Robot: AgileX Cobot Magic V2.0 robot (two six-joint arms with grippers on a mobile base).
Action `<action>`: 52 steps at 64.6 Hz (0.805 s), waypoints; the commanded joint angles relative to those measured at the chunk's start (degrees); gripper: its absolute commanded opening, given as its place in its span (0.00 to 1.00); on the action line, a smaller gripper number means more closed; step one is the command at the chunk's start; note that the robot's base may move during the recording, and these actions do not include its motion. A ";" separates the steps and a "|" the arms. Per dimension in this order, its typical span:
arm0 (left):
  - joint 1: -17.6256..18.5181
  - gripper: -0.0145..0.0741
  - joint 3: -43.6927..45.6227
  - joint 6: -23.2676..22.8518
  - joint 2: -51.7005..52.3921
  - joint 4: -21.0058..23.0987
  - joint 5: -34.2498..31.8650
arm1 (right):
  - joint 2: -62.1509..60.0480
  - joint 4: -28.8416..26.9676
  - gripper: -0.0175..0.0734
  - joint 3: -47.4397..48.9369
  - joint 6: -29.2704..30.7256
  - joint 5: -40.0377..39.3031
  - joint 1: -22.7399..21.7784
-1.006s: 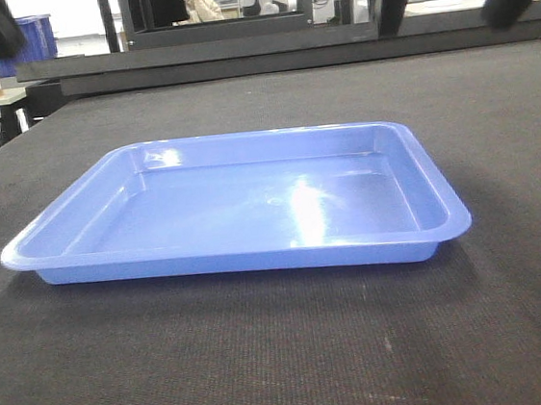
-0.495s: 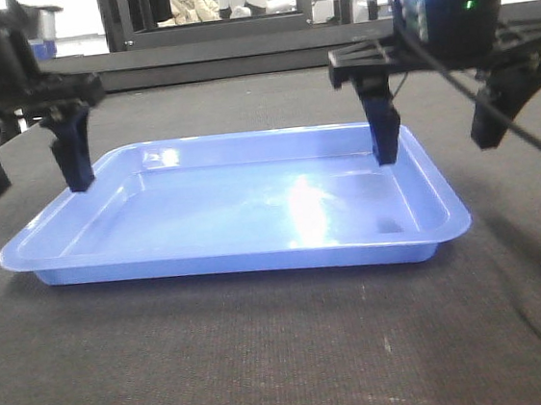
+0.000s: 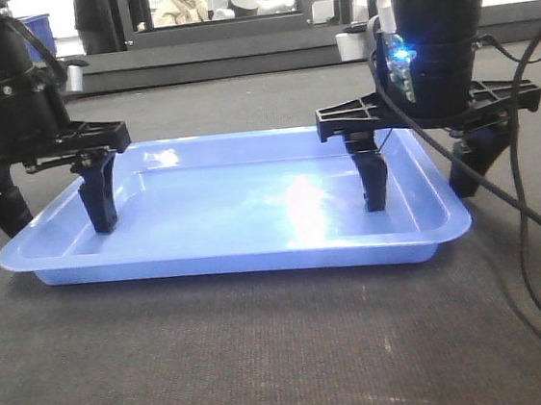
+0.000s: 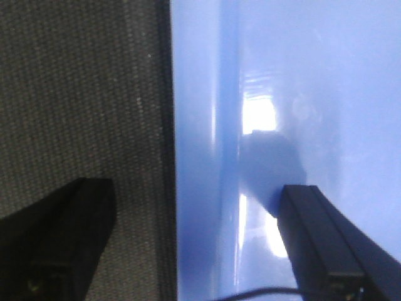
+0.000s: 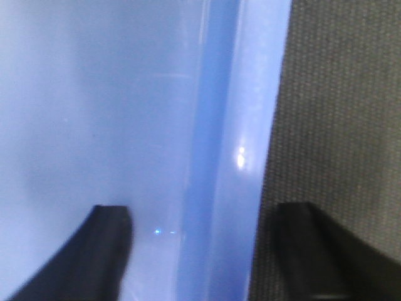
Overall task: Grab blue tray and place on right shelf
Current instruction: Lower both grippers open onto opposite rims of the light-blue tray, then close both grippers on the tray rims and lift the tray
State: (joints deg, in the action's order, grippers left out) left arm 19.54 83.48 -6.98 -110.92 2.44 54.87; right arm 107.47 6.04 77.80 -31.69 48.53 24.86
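two grippers stand spread wide at the ends of the blue tray (image 3: 237, 256), which lies flat on the dark mat (image 3: 267, 358). the left gripper (image 3: 57, 225) straddles the tray's left side wall, one finger down inside the tray, the other outside over the mat. the right gripper (image 3: 420, 194) straddles the right side wall the same way. both wrist views show blue rim between the parted fingers with gaps either side, so neither grips anything
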 commanded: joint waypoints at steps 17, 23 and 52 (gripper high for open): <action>0.19 0.14 2.27 -0.41 2.63 0.88 -0.34 | -2.79 1.15 0.25 1.78 0.08 0.53 -0.43; 0.19 0.11 3.87 -0.41 2.93 0.88 2.55 | -3.94 1.15 0.25 1.83 0.08 1.66 -0.43; 0.87 0.11 2.13 -0.41 20.18 0.76 8.00 | -20.05 5.99 0.25 0.07 0.31 4.64 3.38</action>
State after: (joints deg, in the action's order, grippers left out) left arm 19.64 85.68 -7.46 -96.76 4.85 62.24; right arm 93.02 7.98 77.18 -32.30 52.90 26.50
